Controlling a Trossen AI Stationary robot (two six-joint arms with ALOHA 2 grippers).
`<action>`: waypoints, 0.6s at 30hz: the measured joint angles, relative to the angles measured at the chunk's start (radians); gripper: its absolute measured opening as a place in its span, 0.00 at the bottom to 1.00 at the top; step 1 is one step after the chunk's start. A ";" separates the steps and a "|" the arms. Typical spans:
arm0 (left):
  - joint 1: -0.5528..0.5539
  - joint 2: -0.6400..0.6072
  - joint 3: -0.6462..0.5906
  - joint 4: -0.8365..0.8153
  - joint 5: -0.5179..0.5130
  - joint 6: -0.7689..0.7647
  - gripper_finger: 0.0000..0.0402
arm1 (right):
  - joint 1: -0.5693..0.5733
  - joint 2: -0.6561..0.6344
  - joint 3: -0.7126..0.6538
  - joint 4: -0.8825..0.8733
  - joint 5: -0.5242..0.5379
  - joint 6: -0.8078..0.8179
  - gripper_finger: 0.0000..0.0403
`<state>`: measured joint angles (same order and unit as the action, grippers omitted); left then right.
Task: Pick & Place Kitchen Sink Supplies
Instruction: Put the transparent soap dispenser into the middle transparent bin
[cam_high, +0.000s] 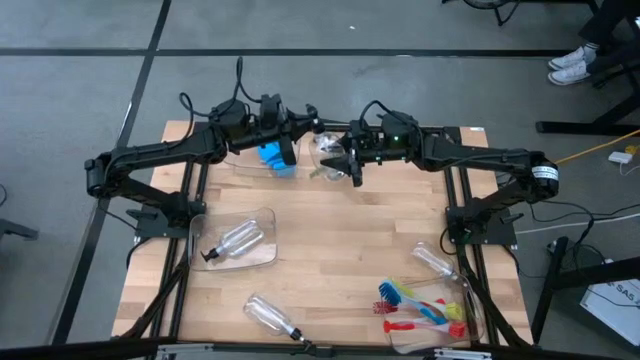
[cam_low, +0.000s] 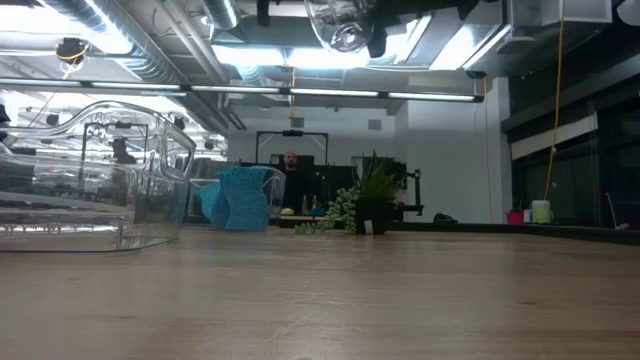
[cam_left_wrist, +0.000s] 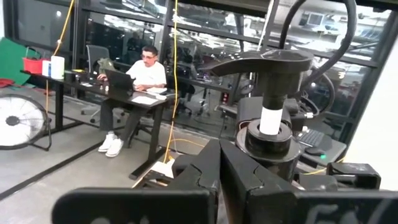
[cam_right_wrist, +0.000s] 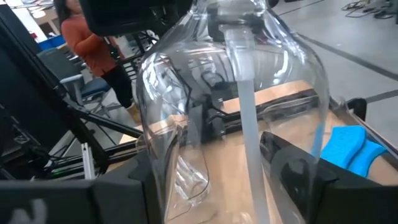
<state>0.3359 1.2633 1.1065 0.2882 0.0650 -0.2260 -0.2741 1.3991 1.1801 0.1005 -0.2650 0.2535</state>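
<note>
While handling the clear bottle (cam_high: 325, 148), which hangs above the table just beside the sponge (cam_high: 275, 158) and is clamped round its belly by the half-spread fingers of the right gripper (cam_high: 345, 160), treat as light, hollow and slick, with thin walls likely to dent under hard pressure. Hold at the belly or at the narrower neck below the pump top (cam_left_wrist: 267, 65), never by the pump top alone, which may pull loose. Note left gripper (cam_left_wrist: 219, 168), also near the sponge, facing the pump top with fingers pressed together and apparently empty.
</note>
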 joint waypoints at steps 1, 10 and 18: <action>0.000 0.000 0.000 0.000 -0.001 0.000 0.00 | 0.000 0.000 0.000 -0.001 0.007 0.000 0.54; 0.002 0.000 0.000 -0.003 -0.014 -0.006 0.00 | 0.000 -0.002 0.000 -0.017 0.103 -0.003 0.54; 0.002 0.000 0.000 0.001 -0.006 -0.021 0.00 | -0.002 -0.003 0.000 -0.028 0.227 0.011 0.54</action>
<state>0.3382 1.2633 1.1061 0.2889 0.0594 -0.2469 -0.2759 1.3956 1.1801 0.0730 -0.0383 0.2645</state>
